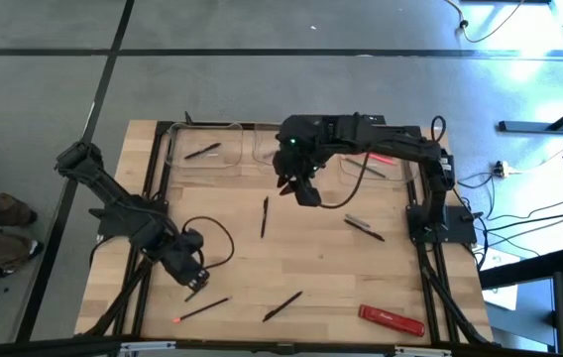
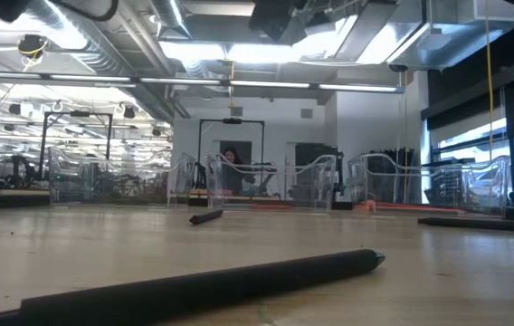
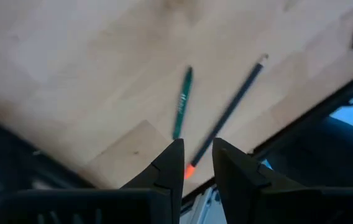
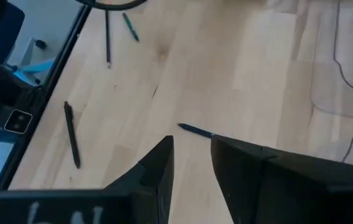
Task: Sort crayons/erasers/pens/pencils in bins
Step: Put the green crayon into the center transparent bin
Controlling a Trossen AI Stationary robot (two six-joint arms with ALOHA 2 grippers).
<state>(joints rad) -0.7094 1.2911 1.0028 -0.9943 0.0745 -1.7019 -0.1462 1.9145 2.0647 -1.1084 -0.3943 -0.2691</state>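
Observation:
Several thin black pens lie on the wooden table: one point(image 1: 265, 216) mid-table, one point(image 1: 364, 227) to the right beside a grey one, one point(image 1: 281, 305) near the front. My left gripper point(image 3: 198, 163) hovers open near the front left, above a green pen point(image 3: 181, 102) and a dark pencil point(image 3: 227, 114) with an orange end. My right gripper point(image 4: 192, 158) hangs open above mid-table, just short of a dark pen point(image 4: 195, 129). Three clear bins stand along the far edge: the left point(image 1: 177, 159) holds a pen point(image 1: 202, 151), the middle point(image 1: 262, 157) is partly hidden by my right arm, and the right point(image 1: 400, 171) holds red and dark sticks.
A flat red bar point(image 1: 393, 319) lies near the front right corner. A black cable point(image 1: 217, 233) loops over the table beside my left arm. Black frame rails point(image 1: 153, 188) run along the table's left and right sides. A black pen lies between the two grippers.

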